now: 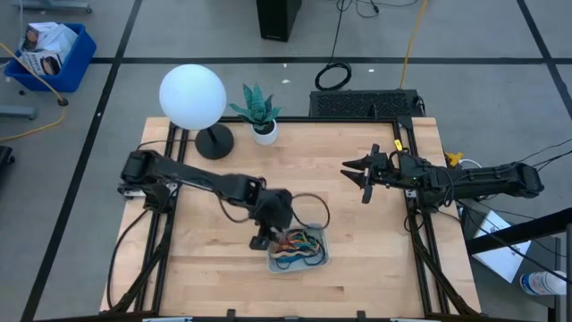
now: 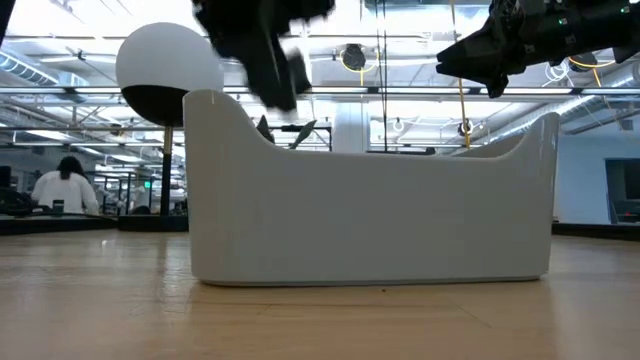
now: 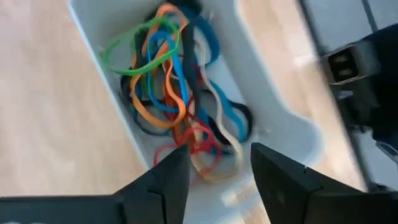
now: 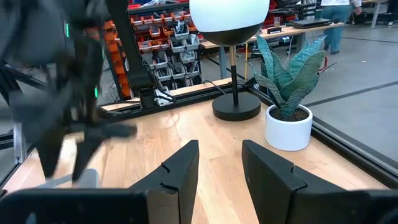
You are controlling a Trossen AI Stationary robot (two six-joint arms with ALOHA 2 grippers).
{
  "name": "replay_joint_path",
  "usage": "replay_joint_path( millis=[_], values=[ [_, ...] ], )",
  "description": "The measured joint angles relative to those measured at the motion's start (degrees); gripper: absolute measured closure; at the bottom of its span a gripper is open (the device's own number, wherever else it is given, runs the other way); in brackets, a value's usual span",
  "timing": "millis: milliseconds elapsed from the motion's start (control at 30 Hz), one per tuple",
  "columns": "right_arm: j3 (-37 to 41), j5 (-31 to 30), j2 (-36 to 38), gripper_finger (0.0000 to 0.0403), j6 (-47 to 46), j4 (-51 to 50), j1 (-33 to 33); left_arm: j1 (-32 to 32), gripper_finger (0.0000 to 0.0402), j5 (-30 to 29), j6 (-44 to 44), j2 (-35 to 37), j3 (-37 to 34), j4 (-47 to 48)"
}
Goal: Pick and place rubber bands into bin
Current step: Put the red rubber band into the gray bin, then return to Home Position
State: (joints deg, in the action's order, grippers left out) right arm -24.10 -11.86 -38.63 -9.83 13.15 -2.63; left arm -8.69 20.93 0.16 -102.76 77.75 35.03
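Note:
The pale bin [image 1: 323, 259] sits on the wooden table near its front middle and fills the low view as a bin wall [image 2: 370, 215]. Inside lies a tangle of rubber bands [image 3: 177, 99] in green, orange, blue, red, black and tan, also seen from above as a coloured heap of rubber bands [image 1: 298, 243]. My left gripper [image 3: 214, 165] hovers open just above the bin's left end [image 1: 271, 234], nothing between its fingers. My right gripper [image 1: 355, 173] waits open at the right of the table, held level above it [image 4: 219, 163].
A white globe lamp [image 1: 193, 97] on a black base and a small potted plant [image 1: 259, 112] stand at the table's far edge. My left arm's own cable loops in the air beside the bin [image 1: 315, 204]. Bare wood lies left and in front of the bin.

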Motion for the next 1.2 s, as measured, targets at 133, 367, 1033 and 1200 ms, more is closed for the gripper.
replay_joint_path(
  millis=[133,367,1033,1200],
  values=[
    [0.0,0.0,0.2,0.0284,0.0,0.6,0.0,1.2,0.0213,0.0,3.4,5.7,5.0,6.4],
    [0.1,0.2,2.3,0.0284,-1.6,3.8,0.0,5.5,0.0208,-3.7,6.1,22.7,8.3,8.8],
    [0.0,4.5,14.3,0.0288,2.4,-4.8,0.1,8.7,0.021,-12.4,-0.5,73.5,-24.7,-0.3],
    [0.0,4.6,14.6,0.0289,4.9,-4.8,0.1,8.7,0.021,-12.5,-3.7,84.0,-34.5,-3.8]
  ],
)
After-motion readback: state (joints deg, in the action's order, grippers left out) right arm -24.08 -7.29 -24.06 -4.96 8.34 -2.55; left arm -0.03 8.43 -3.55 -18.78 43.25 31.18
